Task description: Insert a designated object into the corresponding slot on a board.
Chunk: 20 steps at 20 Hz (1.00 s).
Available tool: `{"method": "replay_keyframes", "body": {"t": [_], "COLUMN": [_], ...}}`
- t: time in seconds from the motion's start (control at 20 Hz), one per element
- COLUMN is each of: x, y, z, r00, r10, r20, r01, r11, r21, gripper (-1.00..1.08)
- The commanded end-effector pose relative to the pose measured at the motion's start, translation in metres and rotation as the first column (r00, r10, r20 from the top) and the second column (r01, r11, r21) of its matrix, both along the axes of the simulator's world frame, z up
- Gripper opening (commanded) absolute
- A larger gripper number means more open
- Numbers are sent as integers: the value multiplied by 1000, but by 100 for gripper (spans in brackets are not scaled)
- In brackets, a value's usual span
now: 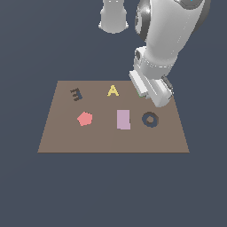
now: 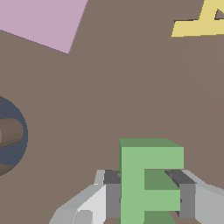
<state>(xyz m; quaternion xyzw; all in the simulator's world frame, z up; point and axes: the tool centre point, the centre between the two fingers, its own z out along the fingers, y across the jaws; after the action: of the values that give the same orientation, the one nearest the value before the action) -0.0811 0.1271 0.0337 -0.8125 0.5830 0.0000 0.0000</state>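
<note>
The green E block (image 2: 142, 183) stands on the brown board (image 1: 111, 142) at its back right corner, between my gripper's (image 2: 148, 194) two fingers. The dark pads (image 2: 113, 194) press against both sides of the block, so the gripper is shut on it. In the exterior view the hand (image 1: 153, 91) hangs low over that corner and hides the block. The dark E-shaped slot (image 1: 76, 94) lies at the board's back left, far from the gripper towards the exterior view's left, and is empty.
On the board lie a yellow A (image 1: 113, 91), also in the wrist view (image 2: 201, 24), a red pentagon (image 1: 84, 118), a pink rectangle (image 1: 123, 119) and an empty ring-shaped slot just in front of the gripper. A grey floor surrounds the board.
</note>
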Motion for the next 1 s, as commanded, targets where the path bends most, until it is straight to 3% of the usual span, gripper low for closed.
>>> {"method": "replay_keyframes", "body": {"t": [0.0,0.55,0.95], "x": [-1,-17,-37], "y": [-1,-15,-40], "z": [0,0,1], "r00": [1000,993,957], "r10": [5,122,291], "r20": [0,0,0], "r01": [-5,-122,-291], "r11": [1000,993,957], "r21": [0,0,0], "gripper": [-100,-100,-100]}}
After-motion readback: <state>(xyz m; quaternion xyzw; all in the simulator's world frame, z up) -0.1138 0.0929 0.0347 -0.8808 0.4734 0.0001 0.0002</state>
